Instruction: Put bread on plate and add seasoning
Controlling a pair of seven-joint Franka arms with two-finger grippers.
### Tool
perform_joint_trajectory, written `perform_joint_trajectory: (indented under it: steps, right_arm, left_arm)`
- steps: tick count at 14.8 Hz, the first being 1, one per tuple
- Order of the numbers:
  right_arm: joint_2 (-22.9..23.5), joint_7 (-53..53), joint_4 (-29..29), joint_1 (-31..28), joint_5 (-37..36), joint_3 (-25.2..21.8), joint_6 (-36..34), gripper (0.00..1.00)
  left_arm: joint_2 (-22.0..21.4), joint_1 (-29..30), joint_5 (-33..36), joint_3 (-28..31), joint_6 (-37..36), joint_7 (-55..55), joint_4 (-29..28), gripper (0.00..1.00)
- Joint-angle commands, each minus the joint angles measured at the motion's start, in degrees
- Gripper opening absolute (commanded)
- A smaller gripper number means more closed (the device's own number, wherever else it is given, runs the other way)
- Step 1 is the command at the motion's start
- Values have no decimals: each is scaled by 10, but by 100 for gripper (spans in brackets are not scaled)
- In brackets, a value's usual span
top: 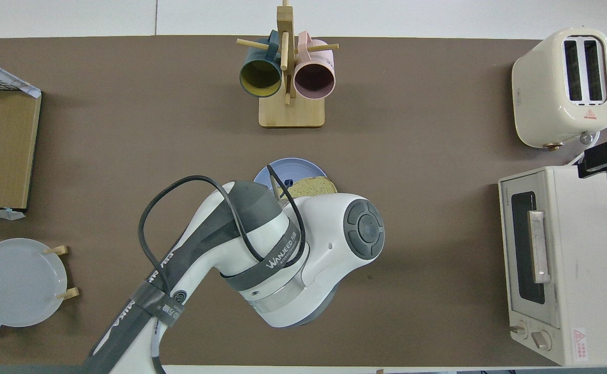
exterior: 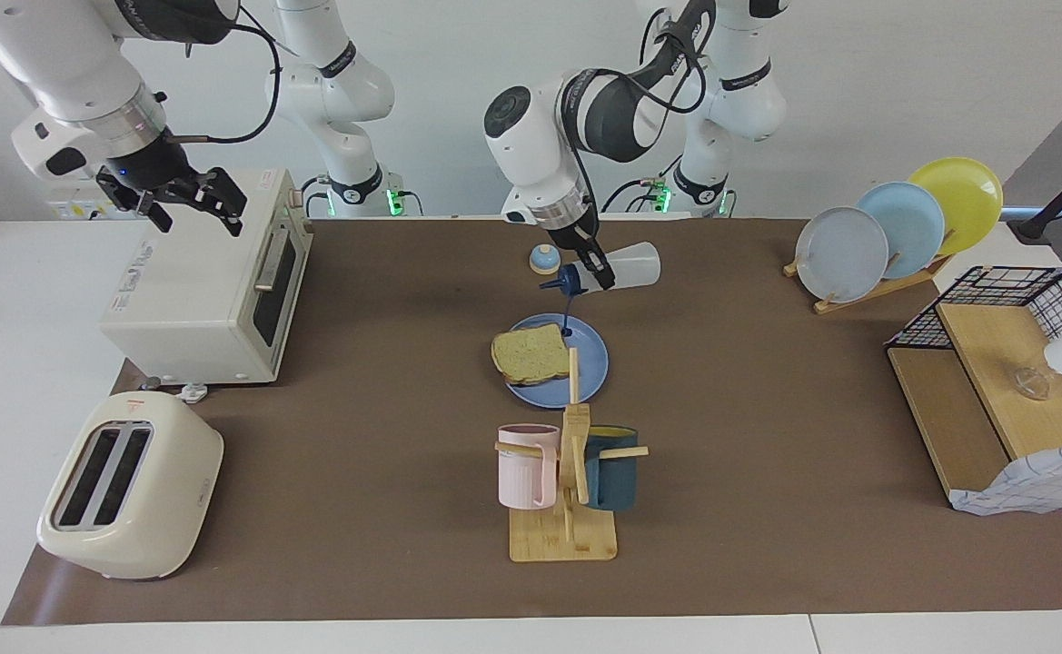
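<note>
While the bread [exterior: 529, 354] lies on the blue plate [exterior: 587, 374] at the middle of the surface [exterior: 385, 409], overhanging the rim at the plate's nine o'clock in the facing view, the left gripper [exterior: 595, 264] hangs over the plate's twelve o'clock edge. Its fingers are clamped on the seasoning [exterior: 620, 268], tipped on its side with the dark cap toward the bread and its loop dangling down. The right gripper [exterior: 187, 202] waits over the toaster oven [exterior: 194, 291], fingers apart and holding nothing.
</note>
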Motion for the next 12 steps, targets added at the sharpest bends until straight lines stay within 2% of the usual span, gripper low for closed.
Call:
perform_joint_trajectory:
  steps: [1, 6, 12]
  right_arm:
    - [-7, -16, -11, -8, -6, 7, 6, 100]
    - [-10, -15, -12, -9, -4, 3, 4, 100]
    - [-9, -15, -15, -7, -4, 0, 19, 100]
  left_arm:
    - [48, -27, 35, 8, -43, -15, 40, 12]
    - [81, -48, 79, 10, -78, -15, 44, 10]
    - [89, -48, 129, 9, -79, -16, 41, 6]
